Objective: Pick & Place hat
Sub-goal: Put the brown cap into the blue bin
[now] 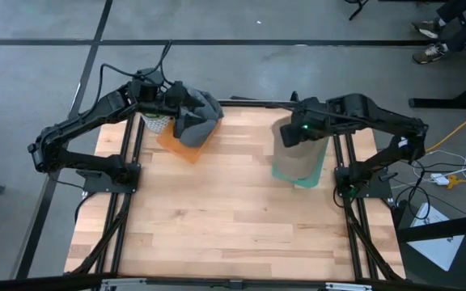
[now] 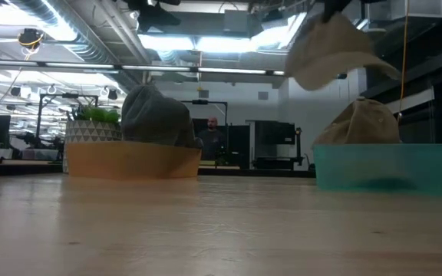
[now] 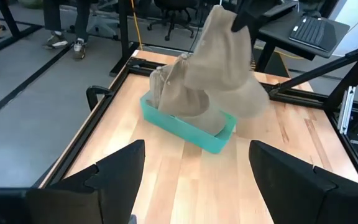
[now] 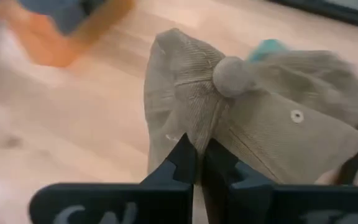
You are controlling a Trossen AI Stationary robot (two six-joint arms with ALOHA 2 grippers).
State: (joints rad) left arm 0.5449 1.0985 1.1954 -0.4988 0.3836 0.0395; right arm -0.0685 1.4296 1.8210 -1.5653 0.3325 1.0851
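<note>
A beige cap (image 2: 332,50) hangs in the air over the teal tray (image 2: 386,169), with my right gripper (image 4: 197,158) shut on it. A second beige hat (image 2: 359,123) sits inside that tray. At the far left a grey hat (image 1: 199,121) lies in the orange tray (image 1: 176,147). My left gripper (image 3: 197,155) stands open high above the grey hat, with nothing between its fingers. The left wrist view looks across at the hanging cap (image 3: 225,68) and the teal tray (image 3: 188,127). My right gripper pinches a fold of the cap's crown (image 4: 188,134) between its two fingers, close to the top button (image 4: 232,74). The fingers come from above, slanting down. The cap hangs slack below them, lifted clear of the teal tray and of the hat in it.
A potted plant (image 2: 94,123) stands behind the orange tray at the far left corner. Bare wood (image 1: 217,210) stretches between the trays and toward the near edge. A person (image 2: 211,134) shows in the room beyond the table.
</note>
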